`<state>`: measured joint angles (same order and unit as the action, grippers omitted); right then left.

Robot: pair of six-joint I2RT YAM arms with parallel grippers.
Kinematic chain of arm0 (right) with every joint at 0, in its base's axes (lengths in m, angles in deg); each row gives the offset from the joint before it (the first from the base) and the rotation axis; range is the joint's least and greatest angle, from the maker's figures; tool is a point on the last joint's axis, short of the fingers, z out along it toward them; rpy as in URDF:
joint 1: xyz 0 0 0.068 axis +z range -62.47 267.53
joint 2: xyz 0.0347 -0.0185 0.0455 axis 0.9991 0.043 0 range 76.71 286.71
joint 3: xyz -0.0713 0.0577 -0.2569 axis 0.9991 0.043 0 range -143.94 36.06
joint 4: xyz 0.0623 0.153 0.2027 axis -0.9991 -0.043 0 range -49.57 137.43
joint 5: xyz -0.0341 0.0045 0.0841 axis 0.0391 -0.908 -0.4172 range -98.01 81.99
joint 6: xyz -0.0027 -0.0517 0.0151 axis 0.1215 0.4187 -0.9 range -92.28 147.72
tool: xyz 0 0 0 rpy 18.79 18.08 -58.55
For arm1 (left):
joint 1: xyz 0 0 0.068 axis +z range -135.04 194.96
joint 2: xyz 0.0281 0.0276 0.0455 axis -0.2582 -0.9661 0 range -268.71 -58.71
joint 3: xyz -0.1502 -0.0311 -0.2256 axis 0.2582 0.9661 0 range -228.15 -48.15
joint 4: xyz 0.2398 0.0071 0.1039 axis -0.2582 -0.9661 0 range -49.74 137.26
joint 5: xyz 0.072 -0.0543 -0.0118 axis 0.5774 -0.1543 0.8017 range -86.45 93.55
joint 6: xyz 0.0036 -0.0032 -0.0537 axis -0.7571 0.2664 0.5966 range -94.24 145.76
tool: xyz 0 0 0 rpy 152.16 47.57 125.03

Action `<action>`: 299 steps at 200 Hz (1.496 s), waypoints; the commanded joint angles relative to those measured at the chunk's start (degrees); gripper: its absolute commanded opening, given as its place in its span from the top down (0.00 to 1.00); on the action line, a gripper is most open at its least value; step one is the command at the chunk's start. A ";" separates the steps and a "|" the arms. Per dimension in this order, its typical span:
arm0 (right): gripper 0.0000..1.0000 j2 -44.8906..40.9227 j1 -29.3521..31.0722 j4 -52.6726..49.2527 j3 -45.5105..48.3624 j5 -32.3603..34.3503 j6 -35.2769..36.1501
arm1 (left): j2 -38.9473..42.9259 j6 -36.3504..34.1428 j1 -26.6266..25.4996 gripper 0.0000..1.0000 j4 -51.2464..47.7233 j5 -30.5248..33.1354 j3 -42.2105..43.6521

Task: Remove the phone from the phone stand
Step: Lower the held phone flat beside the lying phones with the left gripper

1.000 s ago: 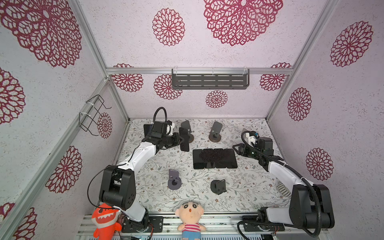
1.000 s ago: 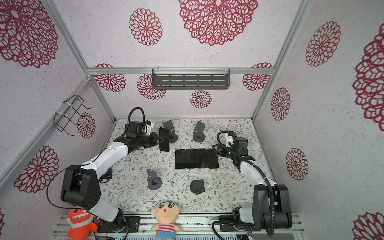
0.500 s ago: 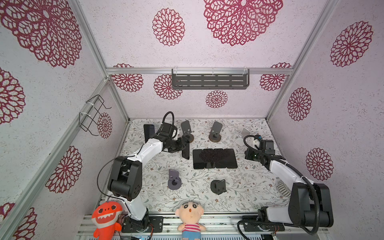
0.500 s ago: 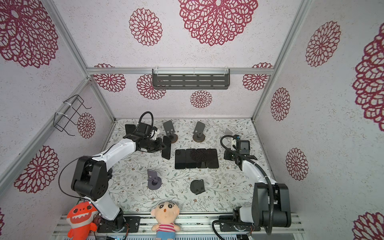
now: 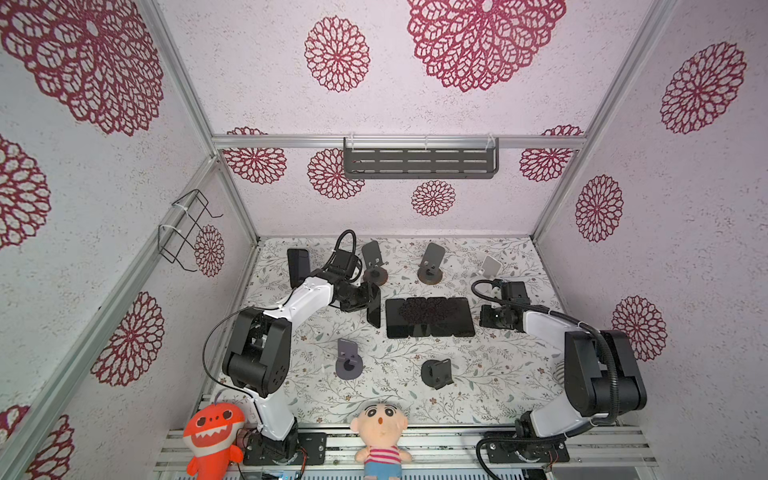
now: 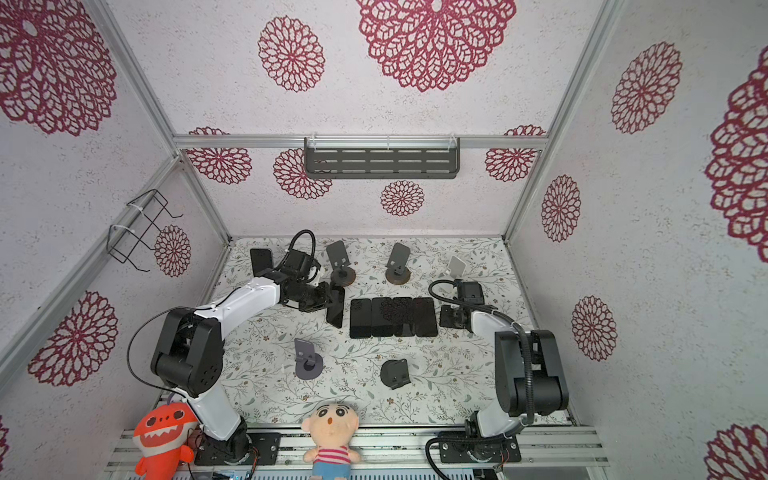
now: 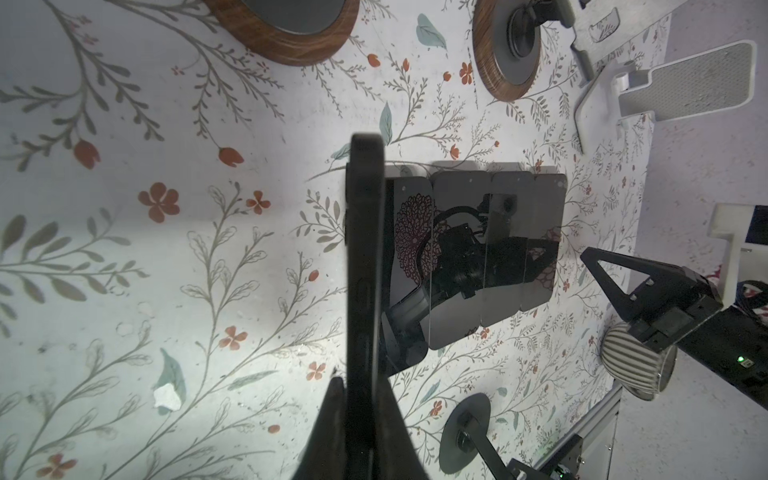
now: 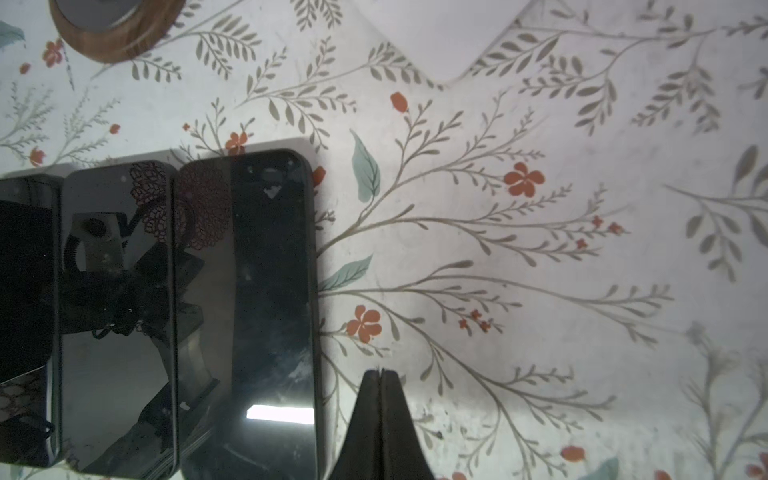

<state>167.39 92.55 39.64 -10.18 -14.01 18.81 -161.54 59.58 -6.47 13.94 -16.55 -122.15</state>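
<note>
Black phone [image 7: 365,257] clamped edge-on in left fingers [image 7: 330,432] — right fingers [image 8: 363,428] pressed together beside flat phones [image 8: 270,291].

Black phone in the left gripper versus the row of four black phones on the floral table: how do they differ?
The black phone in the left gripper is turned on edge; the row of four black phones lies flat, screens up. The gripped phone is clamped; the row phones lie free. The gripped phone is alone left of the row; the row phones sit side by side. All are dark, glossy, off any stand.
</note>
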 commanded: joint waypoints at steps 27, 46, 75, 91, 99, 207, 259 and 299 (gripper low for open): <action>1.00 2.18 1.77 0.59 -3.13 3.38 1.25 | -0.53 2.65 -0.54 1.00 3.68 2.20 1.62; 1.00 2.74 2.09 0.50 -3.16 3.72 1.30 | -0.96 2.79 -0.72 1.00 4.05 1.98 1.64; 1.00 2.92 2.15 1.02 -2.99 3.98 0.91 | -1.68 2.99 -1.19 1.00 4.36 1.66 1.82; 1.00 3.32 2.19 1.02 -3.26 3.85 0.91 | -2.14 3.27 -1.46 1.00 4.80 1.42 2.01; 1.00 3.56 2.21 1.02 -3.33 3.89 0.91 | -2.28 3.27 -1.59 1.00 4.72 1.70 1.93; 1.00 6.31 2.28 1.02 -5.16 2.70 -0.83 | -4.40 2.54 -2.45 1.00 2.91 0.68 0.77; 1.00 7.23 2.41 0.43 -5.96 2.18 -1.03 | -5.18 3.27 -2.62 1.00 5.11 -0.88 1.84; 1.00 7.32 2.45 0.23 -6.15 2.29 -1.15 | -5.81 3.45 -2.67 1.00 5.28 -0.84 1.93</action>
<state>174.60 94.71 40.20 -14.77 -11.28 18.59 -166.93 62.53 -8.90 16.69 -16.46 -120.34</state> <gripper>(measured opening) 0.056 0.115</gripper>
